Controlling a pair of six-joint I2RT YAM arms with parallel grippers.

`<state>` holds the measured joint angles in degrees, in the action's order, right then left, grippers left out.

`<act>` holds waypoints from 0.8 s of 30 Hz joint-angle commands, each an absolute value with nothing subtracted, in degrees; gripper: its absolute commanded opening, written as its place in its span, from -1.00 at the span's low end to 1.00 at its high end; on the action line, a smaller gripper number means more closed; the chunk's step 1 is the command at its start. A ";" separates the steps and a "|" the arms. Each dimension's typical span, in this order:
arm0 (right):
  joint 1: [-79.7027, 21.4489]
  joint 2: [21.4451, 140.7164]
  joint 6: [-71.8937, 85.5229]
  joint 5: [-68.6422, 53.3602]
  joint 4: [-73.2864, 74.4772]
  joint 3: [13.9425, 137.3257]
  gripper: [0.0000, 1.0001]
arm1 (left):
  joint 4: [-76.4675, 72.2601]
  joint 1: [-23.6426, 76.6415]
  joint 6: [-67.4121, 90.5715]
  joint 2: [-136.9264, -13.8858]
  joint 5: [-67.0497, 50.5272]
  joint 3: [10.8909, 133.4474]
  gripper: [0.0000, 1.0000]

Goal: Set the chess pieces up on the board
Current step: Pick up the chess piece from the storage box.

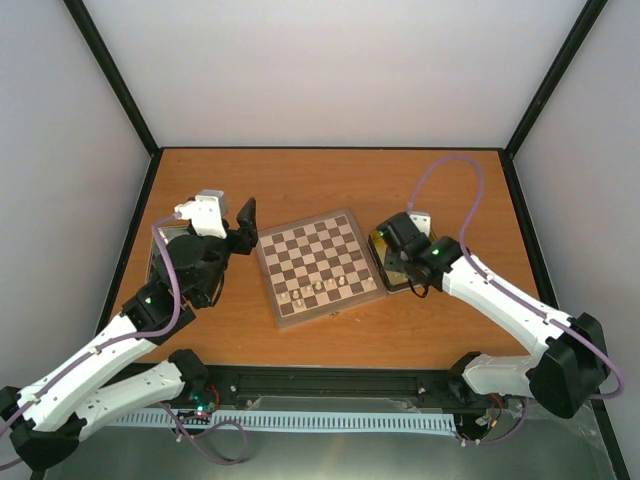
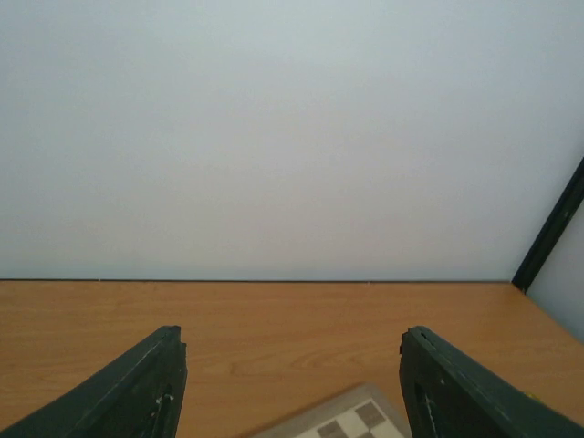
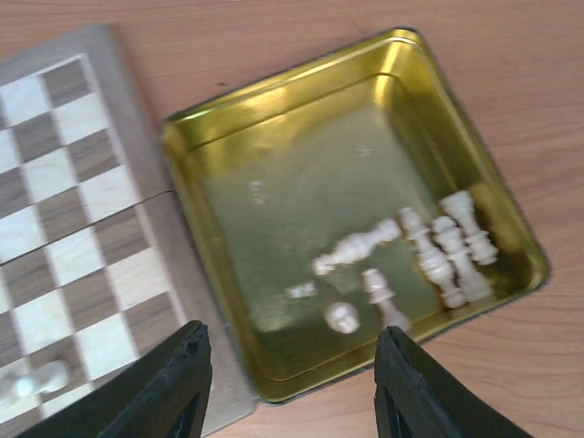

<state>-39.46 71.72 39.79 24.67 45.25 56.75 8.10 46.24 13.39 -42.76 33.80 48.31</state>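
Note:
The chessboard [image 1: 318, 266] lies mid-table with several cream chessmen [image 1: 322, 288] standing along its near rows. My right gripper [image 3: 290, 365] is open and empty above the near edge of the gold tin [image 3: 301, 109], which holds several loose cream chessmen [image 3: 429, 251]. One cream piece [image 3: 32, 381] stands on the board's corner [image 3: 64, 219] in the right wrist view. My left gripper [image 2: 290, 388] is open and empty, raised left of the board and pointing at the back wall; only a board corner [image 2: 351, 422] shows under it. In the top view it is at the board's far left corner [image 1: 243, 225].
A silver tray [image 1: 160, 250] lies at the left, mostly hidden under my left arm. The gold tin [image 1: 392, 262] sits against the board's right edge. Black frame posts stand at the table's back corners.

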 commanded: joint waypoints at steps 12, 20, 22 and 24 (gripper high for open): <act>-28.64 77.25 34.76 14.69 43.49 56.46 -0.19 | 3.00 45.72 12.88 -43.13 38.14 47.17 0.36; -27.58 83.93 37.05 16.99 44.65 57.53 -0.28 | 3.75 45.79 12.53 -43.52 37.27 46.53 0.35; -26.53 85.32 36.87 16.38 44.47 57.38 -0.26 | 3.99 45.70 12.70 -43.19 37.06 46.37 0.36; -26.05 86.52 35.89 14.82 43.94 57.54 -0.20 | 3.96 45.69 12.83 -42.99 36.77 46.09 0.36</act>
